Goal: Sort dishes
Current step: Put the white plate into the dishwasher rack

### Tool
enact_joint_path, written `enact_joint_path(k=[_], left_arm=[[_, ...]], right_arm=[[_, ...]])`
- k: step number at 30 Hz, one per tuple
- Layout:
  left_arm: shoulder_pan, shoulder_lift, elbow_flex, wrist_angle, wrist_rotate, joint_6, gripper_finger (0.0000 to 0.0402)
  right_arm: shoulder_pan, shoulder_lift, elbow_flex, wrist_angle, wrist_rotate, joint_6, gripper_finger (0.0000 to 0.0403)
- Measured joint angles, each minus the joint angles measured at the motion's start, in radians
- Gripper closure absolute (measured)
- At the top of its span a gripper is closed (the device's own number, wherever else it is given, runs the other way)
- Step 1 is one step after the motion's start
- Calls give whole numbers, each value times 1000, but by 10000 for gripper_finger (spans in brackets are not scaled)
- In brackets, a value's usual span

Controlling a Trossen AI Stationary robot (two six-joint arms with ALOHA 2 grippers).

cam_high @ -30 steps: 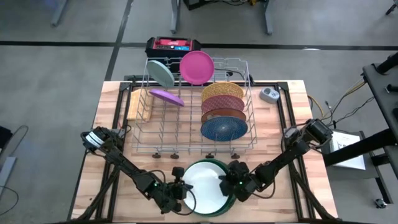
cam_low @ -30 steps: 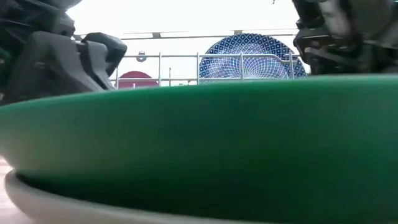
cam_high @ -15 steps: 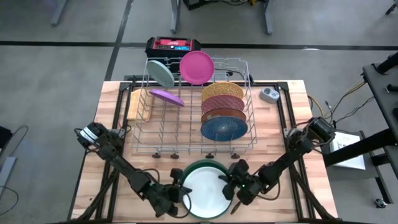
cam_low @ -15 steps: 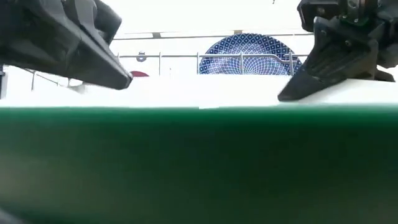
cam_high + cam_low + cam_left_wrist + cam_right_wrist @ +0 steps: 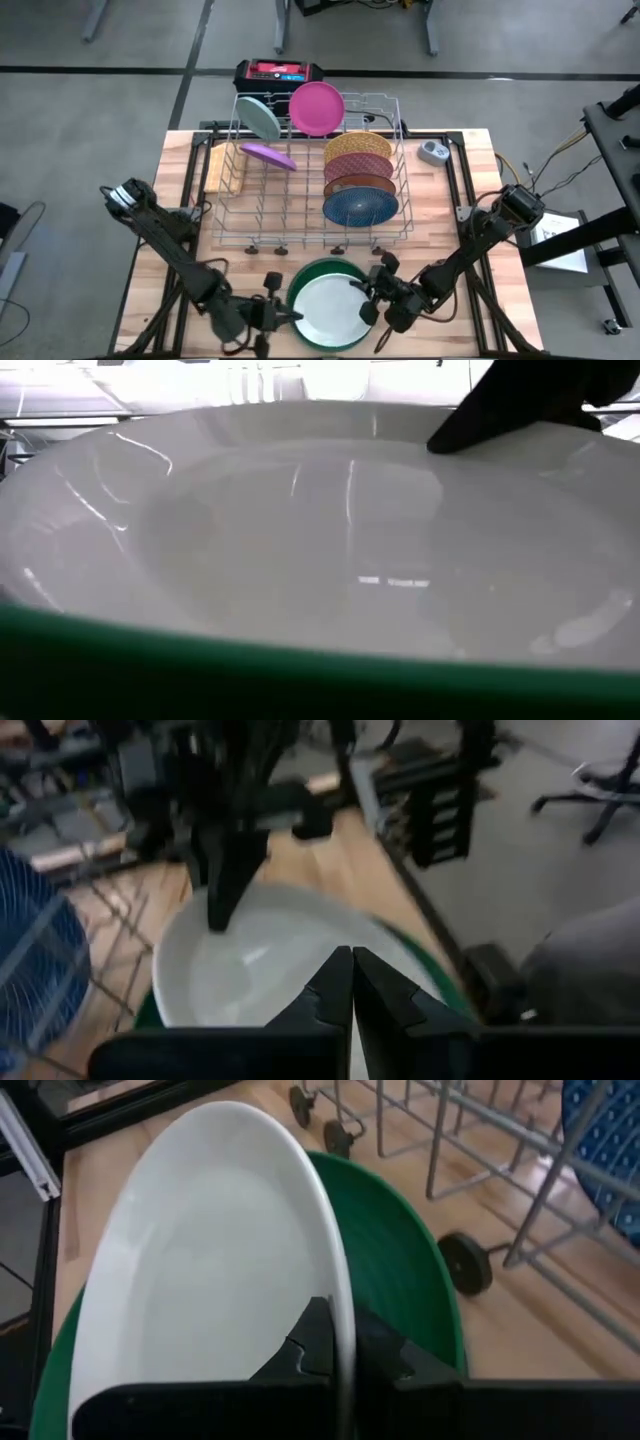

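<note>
At the surface's near edge, the right claw [image 5: 372, 300] pinches the white plate's [image 5: 323, 309] rim, tilting it off the green plate [image 5: 322, 268] beneath. The left claw [image 5: 351, 988], pressed together, sits beside it. Lift steadily, clearing the wire dish rack [image 5: 262, 215] beyond.

Two dark jointed arms end in black, tapered jaws.

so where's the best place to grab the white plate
By its thin raised rim, on the side facing the right arm. The white plate sits tilted on the green plate, so that edge is lifted clear. The right end effector already pinches it there, and the left end effector is shut beside it.
</note>
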Motion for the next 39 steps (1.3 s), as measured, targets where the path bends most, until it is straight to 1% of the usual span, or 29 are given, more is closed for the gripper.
enact_joint_path(k=[4,9,14,19,24,29,31,34,36,39], left_arm=[[-33,-72,0,-9,-14,46,402],[-66,-140,0,-26,-106,124,402],[-77,-201,-2,-114,-180,155,402],[-78,-259,-2,-183,-187,161,402],[-78,-327,-3,-220,-191,220,401],[-78,-410,-3,-257,-263,256,401],[-78,-442,-2,-272,-267,256,401],[-78,-488,-3,-297,-267,258,402],[-78,-518,-3,-302,-267,270,402],[-78,-574,-3,-297,-268,317,402]], right_arm=[[-1,-9,23,-2,19,-70,401],[-3,-9,58,0,35,-156,401],[-3,-12,105,-22,60,-201,401],[-3,-16,155,-87,97,-244,401],[-4,-41,224,-178,111,-273,402],[-4,-73,297,-287,121,-300,402],[-3,-84,332,-304,148,-339,402],[-7,-104,392,-306,222,-440,402],[-15,-109,438,-298,286,-519,402],[-31,-109,507,-300,411,-664,403]])
